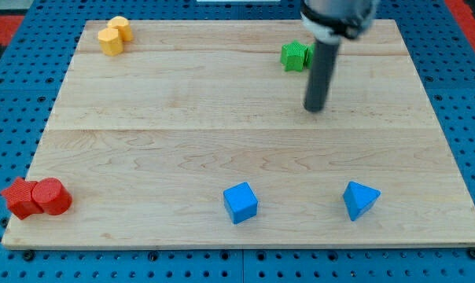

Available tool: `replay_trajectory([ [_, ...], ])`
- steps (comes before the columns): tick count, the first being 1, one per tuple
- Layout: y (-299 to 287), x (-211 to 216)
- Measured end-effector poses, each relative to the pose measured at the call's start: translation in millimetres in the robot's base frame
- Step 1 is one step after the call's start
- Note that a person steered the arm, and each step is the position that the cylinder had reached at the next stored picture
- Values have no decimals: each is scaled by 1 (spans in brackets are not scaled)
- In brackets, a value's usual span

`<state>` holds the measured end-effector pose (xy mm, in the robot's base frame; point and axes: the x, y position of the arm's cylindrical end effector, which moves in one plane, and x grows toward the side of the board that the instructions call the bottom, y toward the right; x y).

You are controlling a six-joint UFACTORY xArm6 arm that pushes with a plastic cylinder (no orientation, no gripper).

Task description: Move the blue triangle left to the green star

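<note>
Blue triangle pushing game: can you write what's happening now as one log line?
my tip: just below green star, touching nothing | blue triangle: bottom right, far from tip, not yet pushed | blue cube: left of triangle

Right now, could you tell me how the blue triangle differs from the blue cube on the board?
The blue triangle is wedge-shaped with a point, while the blue cube is boxy with square faces. The triangle lies farther toward the view's right, the cube nearer the middle. My tip is closer to the triangle than the cube, touching neither. Both are blue and sit near the view's bottom edge.
</note>
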<state>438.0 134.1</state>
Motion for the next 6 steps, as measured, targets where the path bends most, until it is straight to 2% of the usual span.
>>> replay_trajectory([
  [1,73,94],
  [2,68,154],
  [3,4,147],
  [4,-17,104],
  [5,-15,78],
  [6,-47,40],
])
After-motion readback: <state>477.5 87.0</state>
